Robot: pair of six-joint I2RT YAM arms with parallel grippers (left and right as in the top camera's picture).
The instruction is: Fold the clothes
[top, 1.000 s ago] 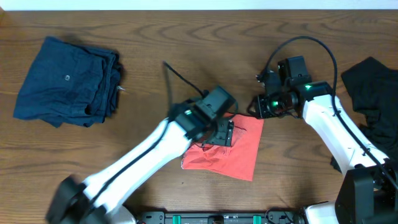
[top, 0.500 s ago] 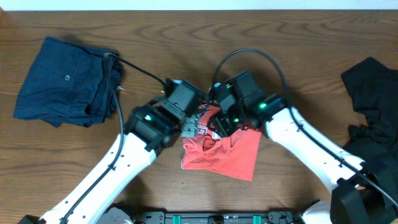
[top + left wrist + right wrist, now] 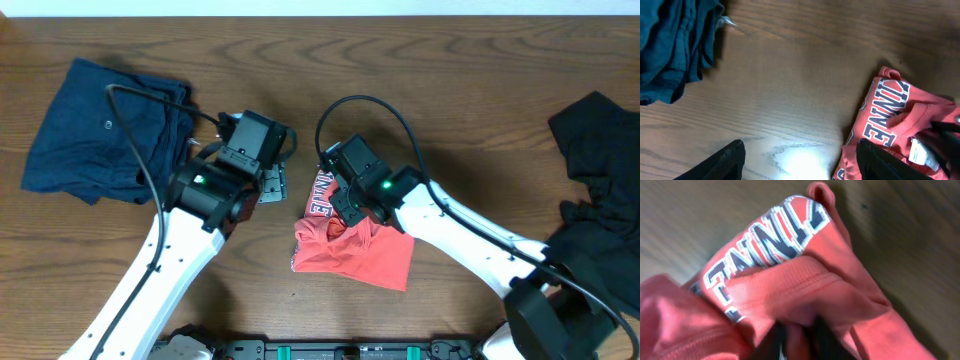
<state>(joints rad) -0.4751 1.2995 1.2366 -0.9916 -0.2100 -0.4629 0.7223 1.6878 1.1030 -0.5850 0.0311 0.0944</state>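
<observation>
The coral-red T-shirt [image 3: 365, 255] lies bunched at the table's middle, with its white-and-navy lettering [image 3: 321, 193] turned up at its left edge. My right gripper [image 3: 345, 212] is closing on a fold of it; in the right wrist view the fabric [image 3: 790, 275] is between the dark fingers [image 3: 826, 339]. My left gripper [image 3: 270, 188] is open and empty over bare wood, just left of the shirt [image 3: 890, 120]. The folded navy garment [image 3: 105, 130] lies at the far left, and also shows in the left wrist view [image 3: 670, 45]. The black garment [image 3: 600, 170] is heaped at the right edge.
The wooden table [image 3: 450, 80] shows bare wood between the garments. The cable of the right arm loops above the shirt [image 3: 370, 105]. A small white tag [image 3: 727, 21] sticks out beside the navy garment.
My left gripper has let go of the shirt and drawn back to the left. My right gripper has moved leftward and is closing on a fold of the shirt, and the lettering now shows.
</observation>
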